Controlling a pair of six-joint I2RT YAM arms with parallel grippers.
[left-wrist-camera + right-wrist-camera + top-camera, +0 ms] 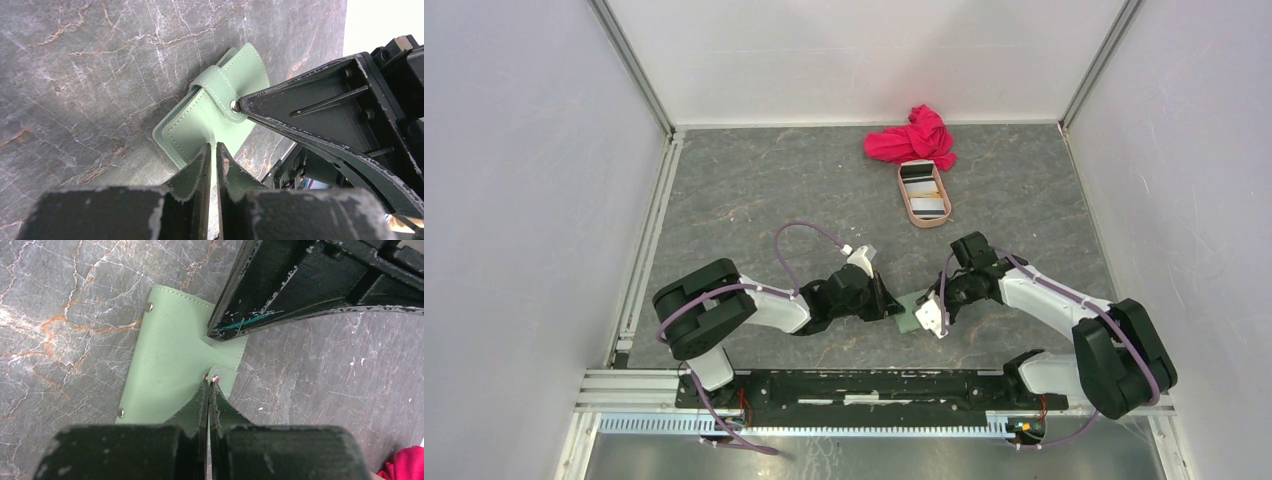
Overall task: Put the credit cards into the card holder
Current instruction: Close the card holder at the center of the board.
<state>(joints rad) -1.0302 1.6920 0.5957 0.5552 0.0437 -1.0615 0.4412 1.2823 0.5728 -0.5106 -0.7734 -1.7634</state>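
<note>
The card holder (pixel 165 365) lies on the counter (pixel 754 190) near the front edge, about in the middle of its width. The left end effector (pixel 214 147) is at the left side of the card holder and has one edge of it between the fingertips. The right end effector (pixel 208 382) is at the right side, and its tips meet on the strap (pixel 217 85), at the snap. Well behind them, toward the far side of the counter and a little to the right, stands a tray (pixel 905 200) with the credit cards (pixel 924 190) inside it. A cloth (pixel 912 135) lies directly behind the tray and touches its far end.
</note>
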